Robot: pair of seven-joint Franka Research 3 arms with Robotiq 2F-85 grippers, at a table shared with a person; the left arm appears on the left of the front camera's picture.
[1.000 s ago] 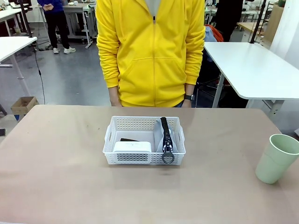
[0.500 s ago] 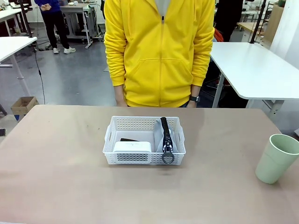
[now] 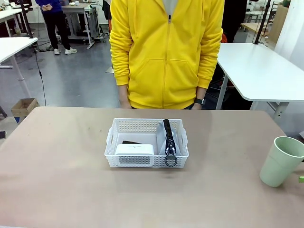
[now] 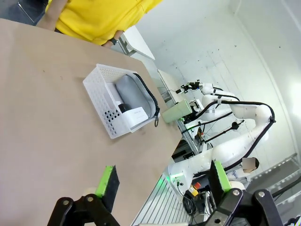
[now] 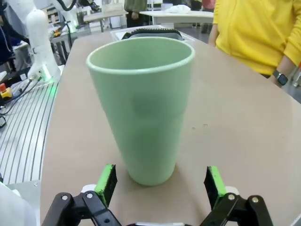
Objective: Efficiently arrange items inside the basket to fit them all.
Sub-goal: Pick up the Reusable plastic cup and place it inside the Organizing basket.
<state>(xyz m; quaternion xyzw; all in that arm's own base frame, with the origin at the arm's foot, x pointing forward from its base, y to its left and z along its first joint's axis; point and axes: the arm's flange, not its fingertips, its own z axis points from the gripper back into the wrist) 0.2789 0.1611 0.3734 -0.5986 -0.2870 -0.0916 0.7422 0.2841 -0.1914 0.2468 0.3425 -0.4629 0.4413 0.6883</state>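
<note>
Pads (image 5: 107, 182) of the right gripper (image 5: 160, 181) are held wide apart at the bottom of the right wrist view, one on each side of the foot of the cup (image 5: 141, 108), and neither is seen touching it. Such a straddle is judged to be a set-up for a side grasp low on the cup, which is the one item not yet packed. The cup is stood upright on the table (image 3: 61, 156), mouth up and long axis vertical, at the lower right of the front view and well apart from the basket (image 3: 146, 124).

The left gripper (image 4: 164, 180) is also spread open and nothing is held in it. It is kept high above the table at the bottom of its view, probably so that the way to the basket is left free.

At the middle of the front view the basket is set with its long side across the frame. The pouch (image 3: 160, 137) is packed in the right half, its zipper run from the far wall to the near wall and its ring pull hung over the near rim. The box (image 3: 135, 149) is laid along the near wall on the left, with the stapler (image 3: 130, 142) mostly hidden just behind it. A person (image 3: 166, 52) is stood at the top, behind the table.
</note>
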